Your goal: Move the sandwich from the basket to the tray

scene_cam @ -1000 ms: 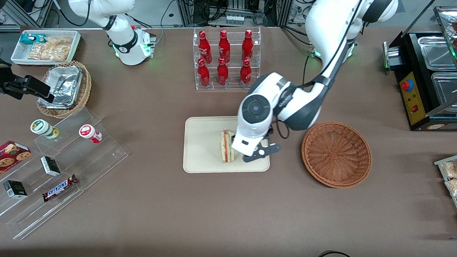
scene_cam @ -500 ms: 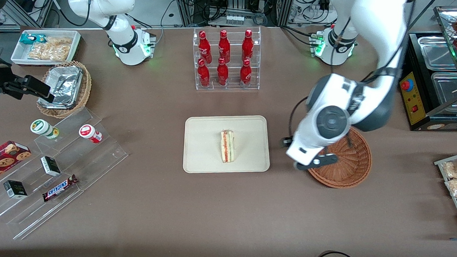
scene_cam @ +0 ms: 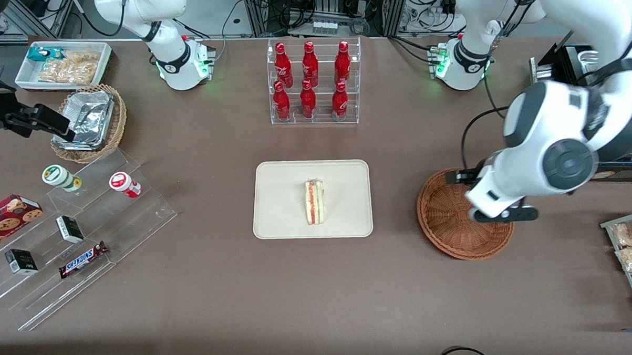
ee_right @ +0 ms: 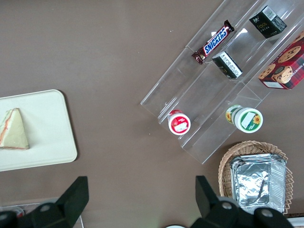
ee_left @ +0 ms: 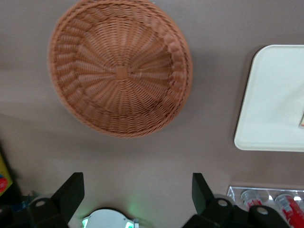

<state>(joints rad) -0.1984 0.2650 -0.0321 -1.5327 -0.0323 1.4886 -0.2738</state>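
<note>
The sandwich (scene_cam: 314, 201) lies on the tray (scene_cam: 280, 218), roughly in the middle of it, with its red and green filling layers showing along one edge; the right wrist view shows it as a pale triangle (ee_right: 14, 129) resting flat near the middle of the tray (ee_right: 52, 142). The gripper (scene_cam: 499, 213) hangs well apart from it, toward the working arm's end of the table, above the rim of the basket (scene_cam: 451, 224) on the side nearest that end. In the left wrist view its two dark fingers (ee_left: 71, 192) stand spread wide with nothing between them, and the woven basket (ee_left: 121, 71) shows with nothing in it, while a corner of the tray (ee_left: 270, 109) lies off to one side of it. So the sandwich is nowhere near the jaws: the basket sits between tray and gripper. A clear rack of red bottles (scene_cam: 311, 80) stands farther from the front camera than the tray.
</note>
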